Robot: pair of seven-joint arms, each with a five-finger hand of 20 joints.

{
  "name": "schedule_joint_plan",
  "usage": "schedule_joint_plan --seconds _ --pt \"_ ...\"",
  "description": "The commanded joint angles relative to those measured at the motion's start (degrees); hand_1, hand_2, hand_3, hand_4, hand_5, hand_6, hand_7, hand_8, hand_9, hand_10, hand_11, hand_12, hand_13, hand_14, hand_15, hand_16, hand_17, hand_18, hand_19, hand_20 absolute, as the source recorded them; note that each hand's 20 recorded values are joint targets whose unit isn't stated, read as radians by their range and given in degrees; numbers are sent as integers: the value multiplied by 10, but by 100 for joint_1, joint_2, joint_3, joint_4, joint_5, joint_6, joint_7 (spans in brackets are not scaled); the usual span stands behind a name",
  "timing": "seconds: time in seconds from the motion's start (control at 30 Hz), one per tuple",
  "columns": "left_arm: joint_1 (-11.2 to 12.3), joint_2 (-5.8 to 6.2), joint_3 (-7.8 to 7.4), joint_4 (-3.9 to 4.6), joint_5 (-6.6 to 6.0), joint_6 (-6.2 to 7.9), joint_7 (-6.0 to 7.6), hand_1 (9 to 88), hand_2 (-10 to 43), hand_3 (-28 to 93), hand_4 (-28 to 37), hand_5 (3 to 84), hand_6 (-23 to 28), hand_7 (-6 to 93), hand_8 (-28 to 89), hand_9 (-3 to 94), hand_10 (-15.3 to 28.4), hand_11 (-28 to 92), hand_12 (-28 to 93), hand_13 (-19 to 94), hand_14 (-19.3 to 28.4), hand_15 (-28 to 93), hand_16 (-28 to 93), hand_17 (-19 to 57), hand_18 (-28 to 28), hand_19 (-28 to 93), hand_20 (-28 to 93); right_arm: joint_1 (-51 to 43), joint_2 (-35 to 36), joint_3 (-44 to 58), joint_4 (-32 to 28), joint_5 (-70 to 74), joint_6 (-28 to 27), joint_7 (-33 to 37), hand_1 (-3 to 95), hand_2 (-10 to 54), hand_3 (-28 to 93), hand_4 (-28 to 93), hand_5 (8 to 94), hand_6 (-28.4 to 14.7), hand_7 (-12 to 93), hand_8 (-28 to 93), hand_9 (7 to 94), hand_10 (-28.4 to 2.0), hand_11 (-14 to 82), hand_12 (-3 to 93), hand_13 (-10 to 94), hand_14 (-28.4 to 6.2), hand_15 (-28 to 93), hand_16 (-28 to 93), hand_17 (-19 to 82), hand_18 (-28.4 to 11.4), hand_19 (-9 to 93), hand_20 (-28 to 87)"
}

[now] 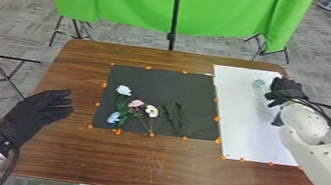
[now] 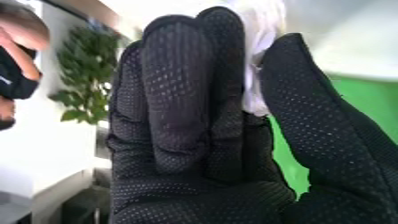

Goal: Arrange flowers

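Clear vase (image 1: 258,85), upper right of frame, looks slippery, fragile; your right hand (image 1: 287,89) is beside it; grip mid-body gently.

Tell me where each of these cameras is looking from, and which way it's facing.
Head view: on the robot's head, facing forward and down at the table and flowers; both white arms, the left hand and the right hand show.
Right wrist view: on the right arm's wrist, looking along the black glove past its fingers, with a pale object beside the thumb and a plant beyond.
Shared: the right hand and green cloth.
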Motion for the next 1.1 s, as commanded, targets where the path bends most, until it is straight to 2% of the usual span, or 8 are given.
schedule_joint_plan --seconds 0.03,0.1,0.27,0.43,0.57,0.67,0.87,1.1 --pt "61 -52 11 0 24 2 -37 251 18 756 -283 318 57 322 -158 263 142 391 136 193 163 554 -65 -95 229 556 86 -103 40 -84 -406 -27 924 -389 468 -68 838 -283 711 12 465 -113 898 -44 264 334 881 -16 483 258 375 -142 765 286" --pt "80 -53 2 -7 20 10 -42 251 18 755 -283 318 57 322 -158 263 142 391 135 193 163 553 -65 -95 229 557 86 -80 7 -145 -655 12 1117 -601 468 -72 844 -283 714 10 466 -112 899 -44 263 338 881 -18 486 261 375 -143 767 288" --pt "50 -56 41 4 25 -11 -33 251 19 755 -283 318 57 322 -158 262 142 391 135 194 163 553 -66 -95 229 556 85 29 -132 -426 -1351 22 1079 -1141 466 -75 851 -283 716 7 466 -109 900 -45 263 347 880 -19 490 265 374 -144 768 291" --pt "-9 -48 66 24 23 -41 -78 251 18 756 -283 318 57 322 -158 263 142 391 135 193 162 554 -65 -95 229 556 85 169 -392 -751 -1674 -133 583 -1691 462 -75 851 -283 711 12 471 -111 897 -44 261 353 871 -19 495 268 368 -141 764 292" --pt "50 -61 43 -2 20 -8 -75 251 18 755 -283 318 56 322 -158 262 143 392 136 193 163 553 -65 -95 229 557 85 427 -646 -1138 -1518 -196 393 -1891 459 -75 851 -283 708 14 474 -113 896 -42 259 356 866 -18 495 267 363 -141 759 293" --pt "15 -65 55 19 23 -36 -87 251 19 756 -283 317 56 323 -159 262 143 392 136 194 163 553 -65 -95 229 557 85 561 -796 -1346 -1387 -375 246 -1906 458 -76 851 -283 707 15 474 -116 896 -40 256 358 864 -17 494 266 362 -140 757 294" --pt "-3 -43 71 27 19 -48 -90 251 19 755 -283 318 57 323 -159 262 142 391 135 193 163 554 -65 -95 229 557 85 901 -1019 -1851 -911 -658 280 -1802 458 -74 847 -283 706 16 474 -119 893 -40 253 361 862 -16 493 266 360 -141 754 296" --pt "-4 -38 91 41 12 -42 -97 251 19 755 -283 317 57 323 -159 262 142 390 135 194 163 554 -65 -95 229 557 85 1001 -1189 -2040 -666 -868 378 -1519 457 -71 842 -283 700 19 473 -118 888 -39 247 362 855 -14 493 266 356 -139 751 298"
